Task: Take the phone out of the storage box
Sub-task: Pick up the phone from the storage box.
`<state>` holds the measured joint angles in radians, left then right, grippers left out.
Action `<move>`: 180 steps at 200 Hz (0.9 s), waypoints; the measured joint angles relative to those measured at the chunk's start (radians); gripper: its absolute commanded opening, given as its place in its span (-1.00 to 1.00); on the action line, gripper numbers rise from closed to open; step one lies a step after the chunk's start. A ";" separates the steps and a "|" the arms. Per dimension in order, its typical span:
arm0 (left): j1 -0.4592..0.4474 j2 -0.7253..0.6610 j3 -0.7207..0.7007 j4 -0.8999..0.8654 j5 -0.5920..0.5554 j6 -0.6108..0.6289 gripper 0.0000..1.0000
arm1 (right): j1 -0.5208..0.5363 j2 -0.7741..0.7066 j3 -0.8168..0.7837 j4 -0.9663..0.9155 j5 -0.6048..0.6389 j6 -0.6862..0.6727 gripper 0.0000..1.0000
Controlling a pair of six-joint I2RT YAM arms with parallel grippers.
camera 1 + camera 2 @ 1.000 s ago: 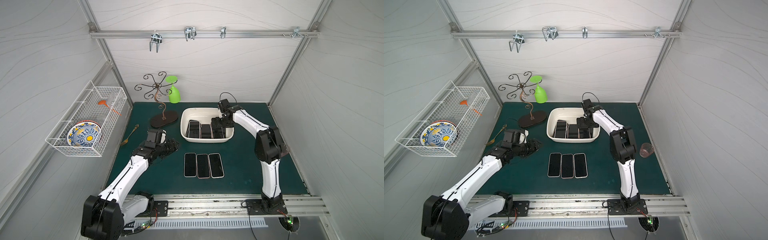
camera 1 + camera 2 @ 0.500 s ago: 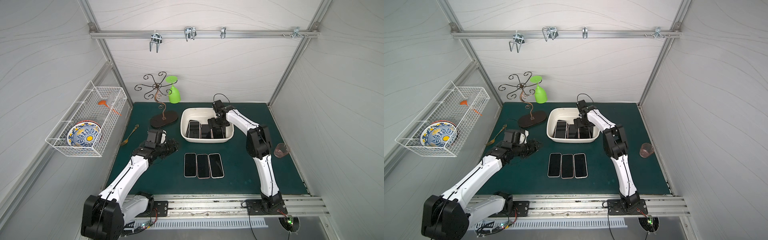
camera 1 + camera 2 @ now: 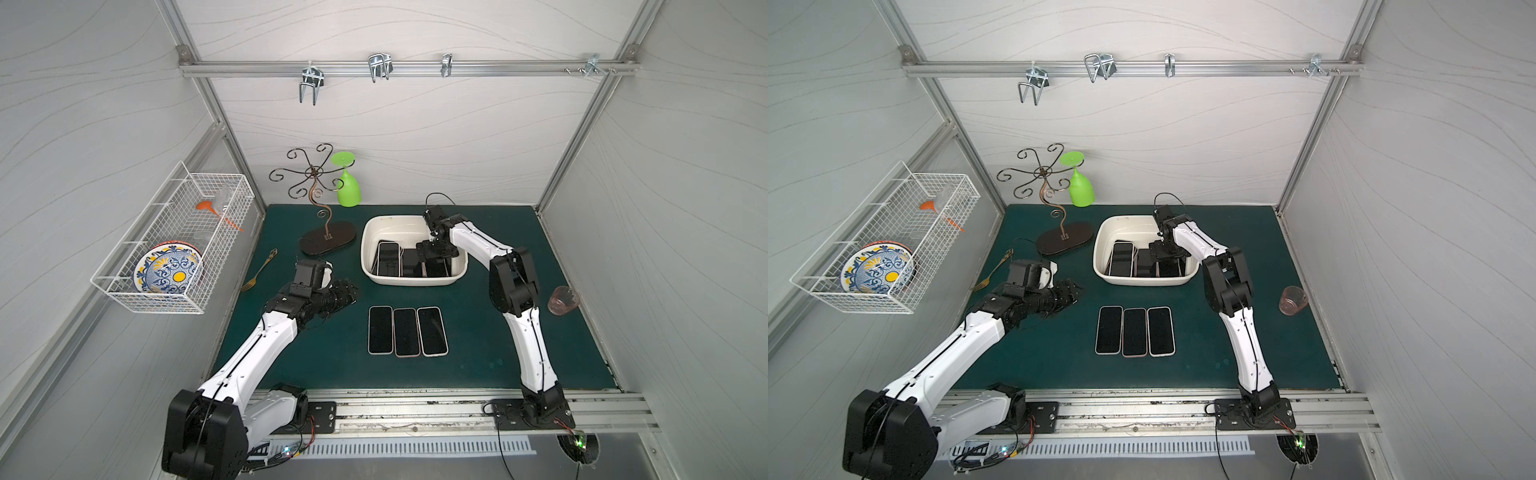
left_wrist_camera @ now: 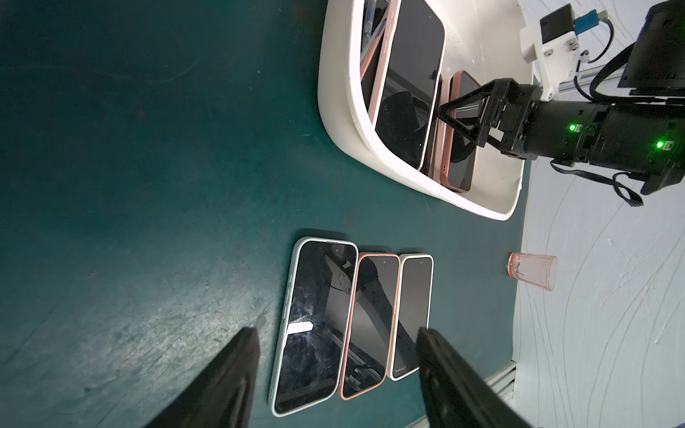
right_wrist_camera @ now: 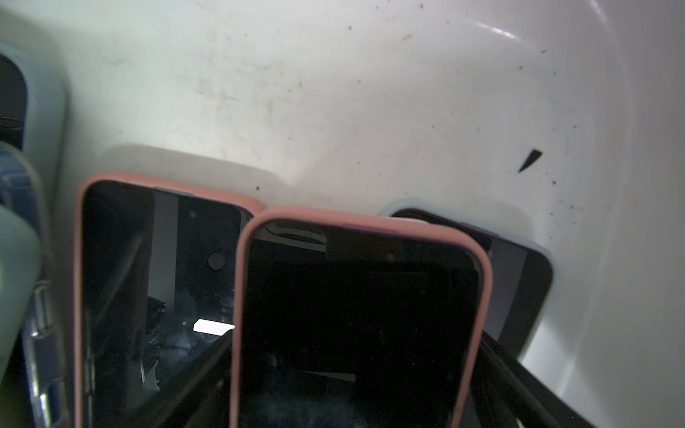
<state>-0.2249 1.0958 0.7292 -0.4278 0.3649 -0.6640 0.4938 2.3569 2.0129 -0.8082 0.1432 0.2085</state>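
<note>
Right gripper is down inside the storage box. Its fingers are spread wide on either side of a pink-cased phone, with nothing clamped yet as far as the right wrist view shows.

The step in hand is probably to close on that phone and lift it out. To do it well:
- Fingers should sit on the long edges, square to the case, low enough to bite the sides and not the glass.
- Close gently, since the case looks rubbery and the screen slick.
- Lift straight up past the flared rim before swinging over to the worktop.
- The neighbours crowd in: a second pink phone is just beside it and a pale-cased phone is partly under its other side. A skewed grip could drag them along.

The phone lies screen up, with dark glossy glass, a salmon-pink case and rounded corners. It overlaps the others in the near half of the box, and the far half is bare.

Left gripper hangs over the worktop well apart from the box. Its fingers are partly open and empty. Three phones lie in a row in front of the box.
</note>
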 measured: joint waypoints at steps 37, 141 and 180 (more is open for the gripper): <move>0.000 0.000 -0.011 0.002 0.001 -0.001 0.43 | -0.007 -0.005 -0.004 0.003 -0.016 0.000 0.94; 0.000 0.007 -0.014 0.027 0.002 0.000 0.43 | -0.017 -0.033 -0.010 0.005 -0.032 0.000 0.83; 0.000 0.010 -0.016 0.036 0.006 -0.001 0.43 | -0.018 -0.033 0.004 -0.009 -0.043 -0.005 0.74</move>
<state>-0.2253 1.1053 0.7132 -0.3920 0.3706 -0.6647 0.4763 2.3241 2.0171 -0.8169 0.1001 0.2039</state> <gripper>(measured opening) 0.716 0.879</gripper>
